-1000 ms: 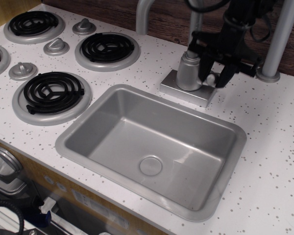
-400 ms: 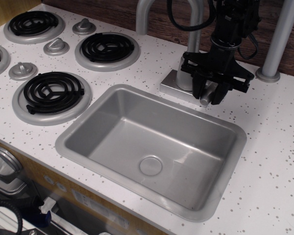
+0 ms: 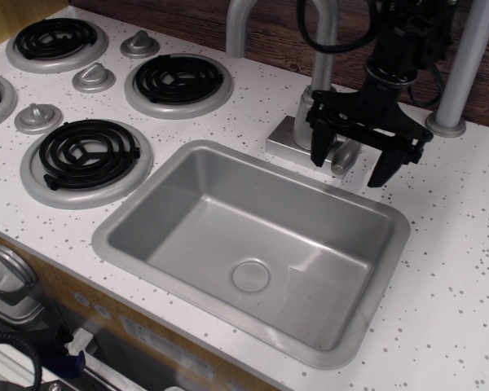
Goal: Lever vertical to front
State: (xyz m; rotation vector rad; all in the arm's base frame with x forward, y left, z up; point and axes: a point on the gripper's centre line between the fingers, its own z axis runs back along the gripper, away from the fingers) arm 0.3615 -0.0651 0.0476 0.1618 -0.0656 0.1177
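Note:
The lever [image 3: 345, 157] is a small silver-grey paddle sticking forward from the faucet body [image 3: 311, 122], its rounded tip over the sink's back rim. My black gripper [image 3: 352, 169] hangs over it from above with its jaws spread wide. One finger [image 3: 319, 147] is left of the lever and the other [image 3: 385, 167] is well to its right. Neither finger touches the lever. The faucet base plate [image 3: 289, 145] sits behind the sink.
The grey sink basin [image 3: 253, 244] fills the middle of the speckled white counter [image 3: 456, 244]. Black coil burners [image 3: 88, 151] and cone knobs [image 3: 93, 77] lie at left. The curved spout pipe [image 3: 243, 24] and a grey post [image 3: 460, 73] stand at the back.
The lever has swung from upright down to pointing forward. The gripper, which was closed around it, has opened wide and let it go.

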